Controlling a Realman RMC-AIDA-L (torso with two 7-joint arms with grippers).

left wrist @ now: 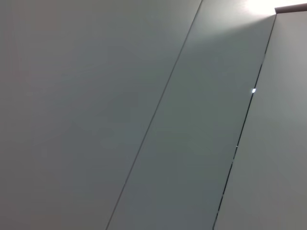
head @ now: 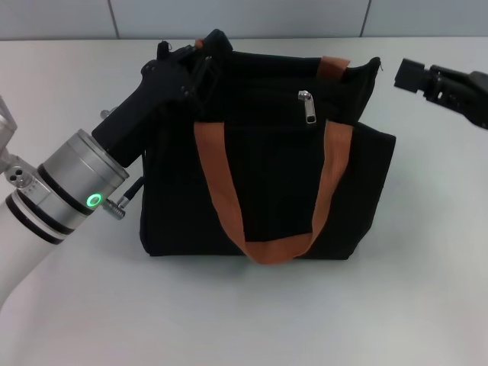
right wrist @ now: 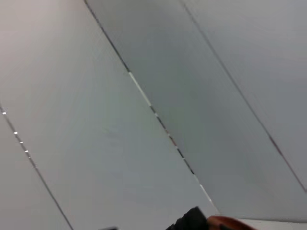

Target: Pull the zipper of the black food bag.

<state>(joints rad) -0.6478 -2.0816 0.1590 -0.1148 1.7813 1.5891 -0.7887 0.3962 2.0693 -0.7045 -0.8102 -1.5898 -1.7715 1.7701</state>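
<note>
Pale grey surface (head: pixel 69 320) fills the head view, bare along the lower edge and down both lower corners, with a paneled wall (head: pixel 244 17) running across the top edge. Centre frame stands the black food bag (head: pixel 267 191), boxy, its near orange-brown strap (head: pixel 267 248) looping down the front face and the far strap (head: pixel 333 67) showing at the top rim. Open surface lies all round the bag's base, widest below and to the right.

From the lower left the left arm (head: pixel 72 183) rises diagonally, and the left claw (head: pixel 200 57) sits against the bag's upper left corner at the top edge; black on black there, so whether its fingers are apart or together I cannot tell. The right claw (head: pixel 415 76) hangs at the upper right, just clear of the bag's right top corner, touching nothing; its fingers likewise cannot be read.

Smallest, the zipper (head: pixel 307 107), a silver pull tab, hangs just below the top rim, right of centre, apart from both claws.
</note>
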